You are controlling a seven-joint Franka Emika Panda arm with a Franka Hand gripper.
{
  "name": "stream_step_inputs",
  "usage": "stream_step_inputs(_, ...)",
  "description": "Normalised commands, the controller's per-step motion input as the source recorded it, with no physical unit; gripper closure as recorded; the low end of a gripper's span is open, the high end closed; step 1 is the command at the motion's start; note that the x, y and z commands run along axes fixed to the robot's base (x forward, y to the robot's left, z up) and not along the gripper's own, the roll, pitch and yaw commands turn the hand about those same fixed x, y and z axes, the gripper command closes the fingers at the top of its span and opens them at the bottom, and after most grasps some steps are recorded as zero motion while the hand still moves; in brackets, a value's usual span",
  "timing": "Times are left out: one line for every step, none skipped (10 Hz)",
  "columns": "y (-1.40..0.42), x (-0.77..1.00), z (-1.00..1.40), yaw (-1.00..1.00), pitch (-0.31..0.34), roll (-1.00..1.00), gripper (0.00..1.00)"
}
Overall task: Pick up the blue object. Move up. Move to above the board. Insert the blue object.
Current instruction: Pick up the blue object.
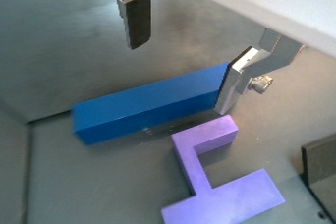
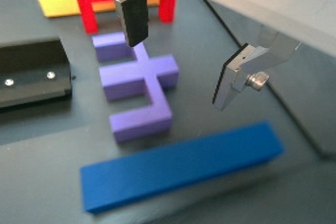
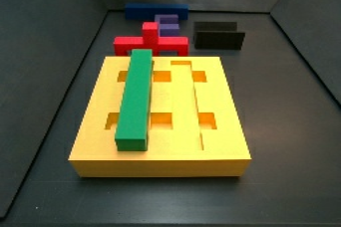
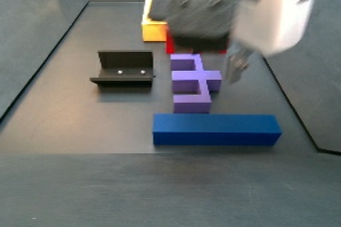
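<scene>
While the hand [image 2: 184,61] hangs above the dark tabletop [image 4: 80,121] with its silver plate fingers [image 1: 137,20] spread apart and holding nothing, the long royal-blue rectangular bar [image 4: 216,129] lies flat below it, just beside the purple stepped block [image 4: 193,80]. The large yellow grooved board [image 3: 163,121] sits well apart, carrying a long green bar [image 3: 136,97] in one groove.
</scene>
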Motion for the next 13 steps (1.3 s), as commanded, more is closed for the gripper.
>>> stream_step_inputs(0.24, 0.5, -0.65, -0.67, 0.007, 0.02, 0.0)
stream_step_inputs(0.48, 0.16, -0.63, -0.57, -0.013, 0.0, 0.0)
stream_step_inputs(0.33, 0.0, -0.43, -0.61, -0.066, -0.09, 0.0)
stream_step_inputs(0.28, -0.24, -0.17, -0.5, -0.129, -0.18, 0.0)
stream_step_inputs(0.22, -0.16, -0.07, -0.49, -0.199, -0.27, 0.0)
stream_step_inputs(0.17, -0.28, -0.03, -0.46, -0.227, -0.32, 0.0)
stream_step_inputs(0.22, -0.31, -0.03, -0.38, -0.25, -0.37, 0.0)
stream_step_inputs(0.32, -0.24, -0.13, -0.32, -0.254, -0.35, 0.0)
stream_step_inputs(0.22, -0.07, -0.23, -0.27, -0.104, -0.07, 0.0)
stream_step_inputs(0.05, -0.09, -0.32, -0.17, -0.084, 0.0, 0.0)
stream_step_inputs(-0.03, 0.0, -0.41, -0.11, -0.046, 0.11, 0.0)
stream_step_inputs(-0.09, 0.0, -0.43, -0.09, -0.041, 0.16, 0.0)
stream_step_inputs(0.0, 0.0, -0.35, -0.12, 0.0, 0.15, 0.0)
